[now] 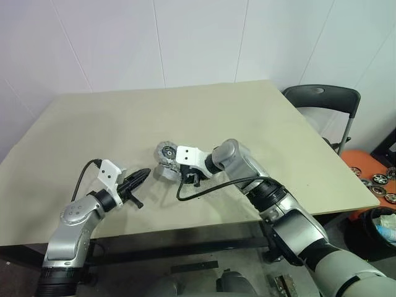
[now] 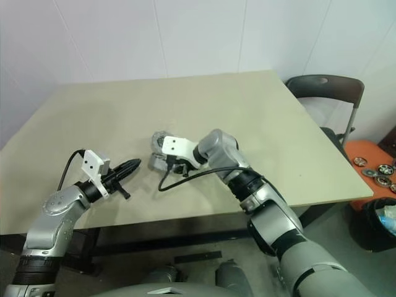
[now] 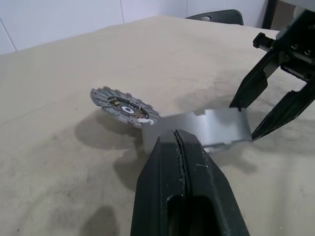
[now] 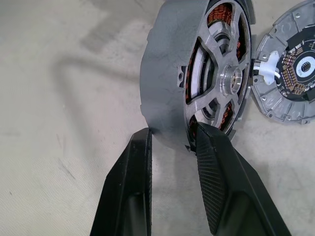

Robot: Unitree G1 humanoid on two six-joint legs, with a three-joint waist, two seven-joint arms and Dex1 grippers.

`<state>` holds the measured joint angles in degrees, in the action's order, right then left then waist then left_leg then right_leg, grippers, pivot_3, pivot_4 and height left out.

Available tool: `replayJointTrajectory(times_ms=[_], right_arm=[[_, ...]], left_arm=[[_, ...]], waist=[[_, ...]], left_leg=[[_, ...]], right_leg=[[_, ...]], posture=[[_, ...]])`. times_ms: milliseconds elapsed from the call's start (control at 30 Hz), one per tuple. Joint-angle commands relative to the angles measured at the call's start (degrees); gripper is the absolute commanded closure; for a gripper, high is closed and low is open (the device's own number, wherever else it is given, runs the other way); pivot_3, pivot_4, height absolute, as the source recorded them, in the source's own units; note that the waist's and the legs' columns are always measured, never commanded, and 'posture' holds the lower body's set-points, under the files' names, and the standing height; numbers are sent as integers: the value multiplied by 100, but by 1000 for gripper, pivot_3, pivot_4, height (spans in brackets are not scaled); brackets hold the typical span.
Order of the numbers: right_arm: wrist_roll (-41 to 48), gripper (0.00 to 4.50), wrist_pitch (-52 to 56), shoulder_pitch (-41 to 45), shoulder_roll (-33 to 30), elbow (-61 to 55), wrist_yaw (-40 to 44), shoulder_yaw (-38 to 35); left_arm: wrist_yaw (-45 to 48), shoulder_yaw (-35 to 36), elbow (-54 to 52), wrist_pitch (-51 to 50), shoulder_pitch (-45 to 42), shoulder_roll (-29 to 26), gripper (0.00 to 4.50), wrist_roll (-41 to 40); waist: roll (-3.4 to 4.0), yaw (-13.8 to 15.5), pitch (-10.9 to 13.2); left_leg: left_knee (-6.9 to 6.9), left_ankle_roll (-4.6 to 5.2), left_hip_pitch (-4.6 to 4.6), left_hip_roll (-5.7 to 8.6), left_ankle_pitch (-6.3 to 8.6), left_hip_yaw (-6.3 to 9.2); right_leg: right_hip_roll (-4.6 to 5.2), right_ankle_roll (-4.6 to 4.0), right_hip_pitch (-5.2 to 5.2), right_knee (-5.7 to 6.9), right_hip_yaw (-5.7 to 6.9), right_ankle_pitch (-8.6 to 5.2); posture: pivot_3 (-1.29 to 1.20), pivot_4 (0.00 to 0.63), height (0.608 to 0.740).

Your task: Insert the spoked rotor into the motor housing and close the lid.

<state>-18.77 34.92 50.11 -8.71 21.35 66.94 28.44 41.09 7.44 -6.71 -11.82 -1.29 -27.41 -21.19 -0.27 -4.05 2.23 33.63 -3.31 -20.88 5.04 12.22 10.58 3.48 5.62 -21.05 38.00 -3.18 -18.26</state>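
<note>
The motor housing is held tilted just off the table, a grey-walled cylinder with copper windings inside. The spoked rotor sits in its open face, silvery spokes around a hub. My right gripper is shut on the motor housing, one finger on the outer wall and one on the spoked face. The lid is tilted and raised off the table right beside the housing, a silver disc with a dark centre. My left gripper is shut and empty, level, pointing at the housing from a short way to its left.
The beige table spreads wide behind and to both sides of the parts. A black chair stands past the table's right corner. An orange tray with several small wheels and a bin are on the floor to the right.
</note>
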Motion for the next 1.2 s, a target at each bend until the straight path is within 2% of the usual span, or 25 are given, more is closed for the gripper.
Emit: replayJointTrajectory(times_ms=[33, 100, 333, 433, 567, 833, 1200], right_arm=[[331, 3589, 107, -159, 249, 58, 430, 443], [285, 3589, -12, -171, 197, 70, 454, 517], [573, 1237, 173, -112, 208, 59, 518, 415], [914, 1237, 492, 59, 326, 121, 554, 184], [934, 1237, 240, 195, 303, 331, 280, 161], [681, 1237, -1154, 439, 73, 514, -141, 342], [-9, 1237, -3042, 686, -478, 735, -212, 833]], left_arm=[[-5, 64, -23, 180, -11, -13, 4500, 35], [-7, 89, 2, 212, 14, -22, 4500, 51], [-1, 74, 114, 317, 26, -19, 4500, 93], [3, 49, 147, 336, 0, -19, 4500, 103], [-26, 18, 77, 278, -16, -19, 4500, 103], [-33, -4, 76, 251, -1, -12, 4500, 108], [162, 79, 569, 653, 64, -15, 4500, 174]], waist=[[0, -2, 0], [0, -8, 0], [4, 19, 3], [6, 35, 5], [8, 58, 6], [9, 85, 8], [8, 160, 8]], left_leg=[[-3, 0, 0, 0, 0, 0], [-6, 0, 0, -1, 0, 0], [-6, 0, -26, 2, -1, 5], [11, 0, -37, 6, -1, 13], [14, -1, -49, 9, -1, 20], [14, -1, -52, 10, -1, 20], [15, 0, -52, 10, -1, 20]], right_leg=[[0, -1, -2, 0, 0, 0], [0, -2, -3, 0, 0, -1], [3, -2, -26, 0, 4, -1], [4, -2, -26, 1, 12, -1], [5, -2, -32, 0, 19, -1], [6, -2, -34, 0, 19, -1], [6, -2, -34, 0, 20, -1]], posture=[[0, 0, 740], [0, 0, 740], [0, 0, 740], [0, 0, 740], [0, 0, 740], [0, 0, 740], [0, 0, 740]])
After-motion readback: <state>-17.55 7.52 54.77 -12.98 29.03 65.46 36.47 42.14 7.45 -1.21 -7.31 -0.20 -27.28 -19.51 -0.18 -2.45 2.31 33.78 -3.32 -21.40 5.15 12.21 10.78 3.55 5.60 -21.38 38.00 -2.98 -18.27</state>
